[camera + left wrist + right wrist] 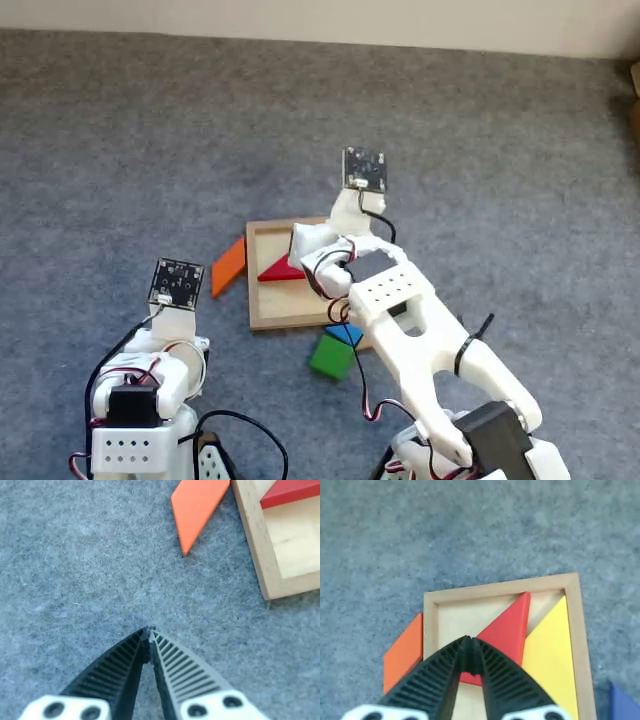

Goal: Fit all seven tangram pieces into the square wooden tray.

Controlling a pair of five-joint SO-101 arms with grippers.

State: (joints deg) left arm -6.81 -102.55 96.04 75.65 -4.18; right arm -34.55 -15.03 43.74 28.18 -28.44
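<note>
Right claw (pixel 469 640), closed on nothing, hangs over the red wooden triangle (pixel 507 625) in the square wooden tray (pixel 500 587); my push could wedge it against the yellow wooden triangle (pixel 547 655). My left claw (pixel 149 630), closed and empty, is near the orange wooden parallelogram (pixel 197 505) outside the tray. From above, my right arm (pixel 420 330) might knock the green wooden square (pixel 328 355).

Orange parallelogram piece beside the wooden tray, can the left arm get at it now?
Probably yes. The orange parallelogram piece lies on grey carpet ahead of the left gripper, outside the square wooden tray, nothing between them. The shut gripper must open first.
</note>
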